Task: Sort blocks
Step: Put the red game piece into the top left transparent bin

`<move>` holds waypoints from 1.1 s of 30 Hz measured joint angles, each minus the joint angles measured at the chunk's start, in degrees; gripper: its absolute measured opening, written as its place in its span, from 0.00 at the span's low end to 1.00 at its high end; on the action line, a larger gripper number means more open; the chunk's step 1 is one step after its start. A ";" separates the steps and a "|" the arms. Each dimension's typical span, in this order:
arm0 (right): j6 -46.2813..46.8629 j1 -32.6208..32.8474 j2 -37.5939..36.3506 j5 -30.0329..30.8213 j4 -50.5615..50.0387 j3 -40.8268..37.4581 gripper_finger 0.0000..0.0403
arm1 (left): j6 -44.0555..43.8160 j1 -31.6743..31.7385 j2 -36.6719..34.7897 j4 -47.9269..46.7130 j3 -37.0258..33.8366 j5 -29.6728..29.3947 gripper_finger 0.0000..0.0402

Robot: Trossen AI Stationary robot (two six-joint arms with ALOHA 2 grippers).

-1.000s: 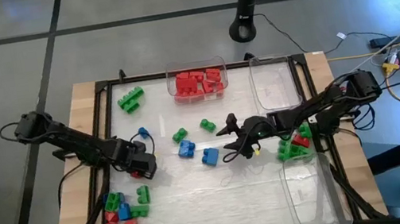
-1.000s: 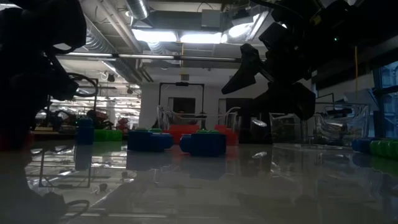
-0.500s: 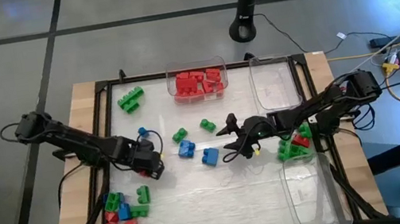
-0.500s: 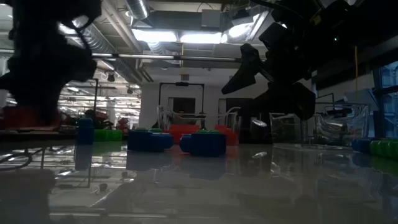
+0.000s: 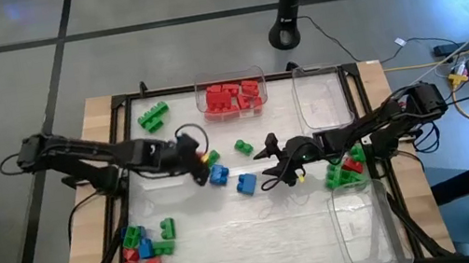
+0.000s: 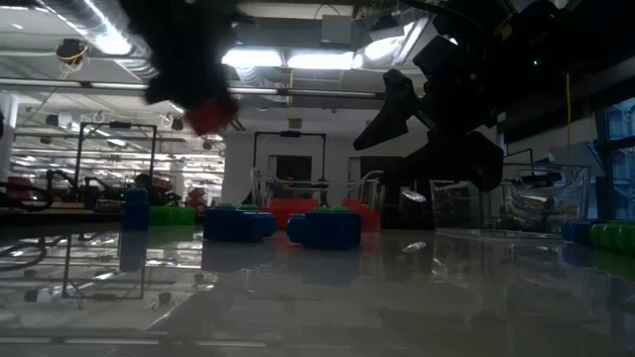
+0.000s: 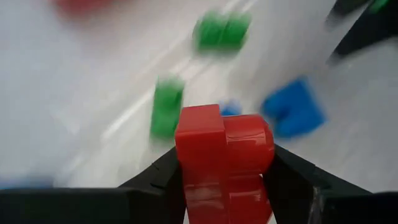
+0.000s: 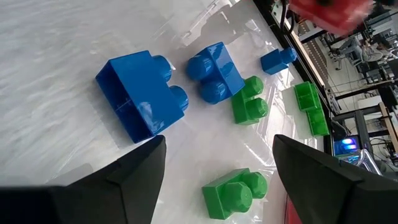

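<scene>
Two claws are seen over the counter. The left claw is closed on a red block, which is pinched between its two fingers and carried clear of the surface, above the loose blocks near the middle; in the low view the same red block hangs high over the counter. The right claw is held with its fingers spread wide and nothing between them, just beside a large blue block and apart from it.

A second blue block lies beside the left claw, with a green block a little farther toward the far edge. A pair of green blocks lies near the far left corner. A mixed cluster of red, green and blue blocks is gathered at the near left. Red blocks are collected in a clear bin at the far edge. Green and red blocks are seen on the counter at the right, under the right arm.
</scene>
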 joint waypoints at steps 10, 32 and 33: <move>-0.02 0.01 0.00 0.00 0.41 0.00 0.73 | 21.66 14.53 3.00 20.97 0.01 -0.27 0.39; -0.07 0.00 0.00 0.00 0.49 0.01 0.73 | 38.61 32.46 17.45 34.59 7.02 3.18 0.40; -0.06 0.00 0.00 0.00 0.46 0.00 0.73 | 38.98 32.86 18.12 34.54 7.66 3.46 0.40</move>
